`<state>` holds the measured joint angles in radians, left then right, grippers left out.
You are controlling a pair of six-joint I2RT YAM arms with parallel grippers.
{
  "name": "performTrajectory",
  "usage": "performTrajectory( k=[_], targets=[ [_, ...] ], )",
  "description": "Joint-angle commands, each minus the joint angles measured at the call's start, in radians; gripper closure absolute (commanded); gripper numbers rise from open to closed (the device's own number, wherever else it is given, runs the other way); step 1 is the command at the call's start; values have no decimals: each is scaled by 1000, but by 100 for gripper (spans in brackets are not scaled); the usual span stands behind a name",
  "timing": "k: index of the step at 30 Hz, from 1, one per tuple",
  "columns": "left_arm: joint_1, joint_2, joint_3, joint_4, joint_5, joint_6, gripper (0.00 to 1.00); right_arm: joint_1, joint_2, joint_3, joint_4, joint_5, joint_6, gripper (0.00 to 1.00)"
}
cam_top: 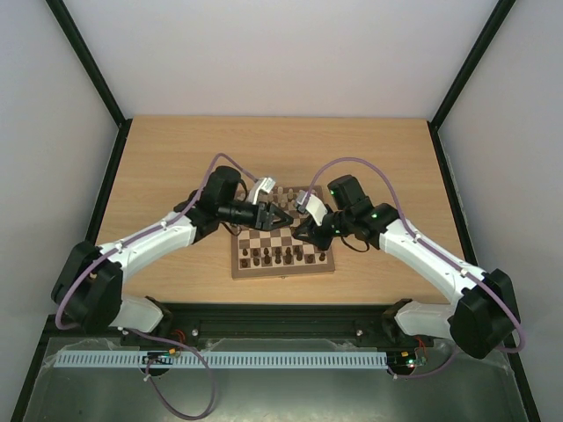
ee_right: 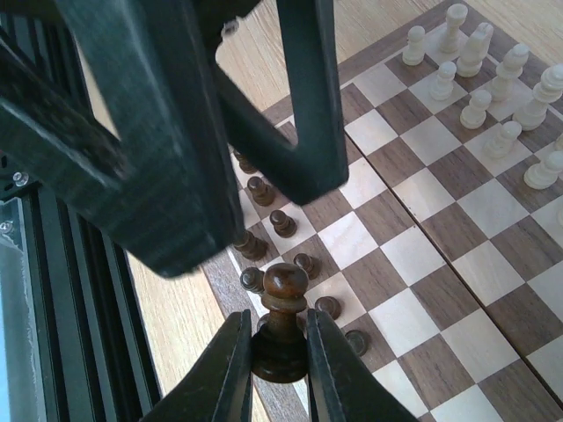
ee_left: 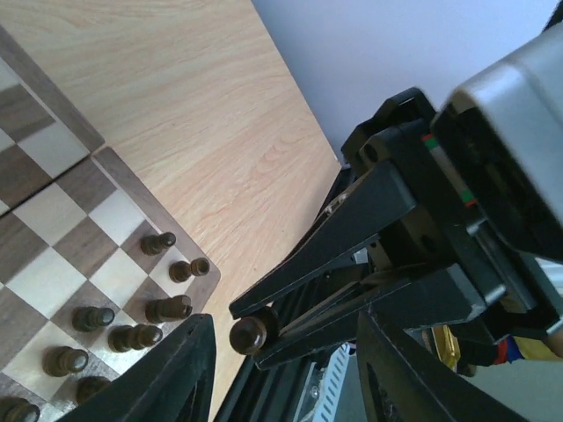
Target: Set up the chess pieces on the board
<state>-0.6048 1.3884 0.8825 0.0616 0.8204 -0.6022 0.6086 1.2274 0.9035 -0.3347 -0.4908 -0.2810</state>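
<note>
The right end effector (ee_right: 280,343) is clamped on a dark pawn (ee_right: 283,294). It pinches the base, and the round head pokes out past the fingertips. The pawn is held in the air above the board (cam_top: 281,273). The left end effector (ee_left: 288,352) hangs just beside it, fingers spread apart and gripping nothing. Below them, the dark pieces (cam_top: 277,256) stand in the board's two near rows, and the pale pieces (ee_right: 493,79) crowd its far end. The board lies in the middle of the surface (cam_top: 176,158), with the arms reaching over it from left and right.
</note>
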Motion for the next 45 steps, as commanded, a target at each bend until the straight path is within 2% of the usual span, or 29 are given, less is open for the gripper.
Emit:
performTrajectory(
  k=[1,14,26,30,32,33,35,37,41,45],
  targets=[
    [-17,29,23,2,28,0,54,0,-28,-11,5,-28,-17,87],
    [-53,77,11,34,40,-13,62,0,-32,-15,7,-17,-20,86],
    [-88,119,29,50,62,-11,83,0,-26,-23,15,-1,-21,86],
    [-92,123,31,50,60,-11,87,0,-25,-24,18,-1,-19,86],
    [-92,122,34,44,56,-4,87,-1,-23,-22,19,5,-13,84],
    [-92,121,38,34,49,5,88,-5,-24,-20,14,9,-10,78],
    [-92,115,52,-4,18,37,87,-24,-33,-9,4,15,4,66],
    [-92,107,75,-60,-39,85,87,-76,-62,8,-18,-4,12,60],
    [-96,96,119,-170,-199,194,88,-186,-133,15,-47,-51,53,53],
    [-144,70,159,-238,-418,289,88,-302,-179,-20,-2,-1,152,52]
  ],
)
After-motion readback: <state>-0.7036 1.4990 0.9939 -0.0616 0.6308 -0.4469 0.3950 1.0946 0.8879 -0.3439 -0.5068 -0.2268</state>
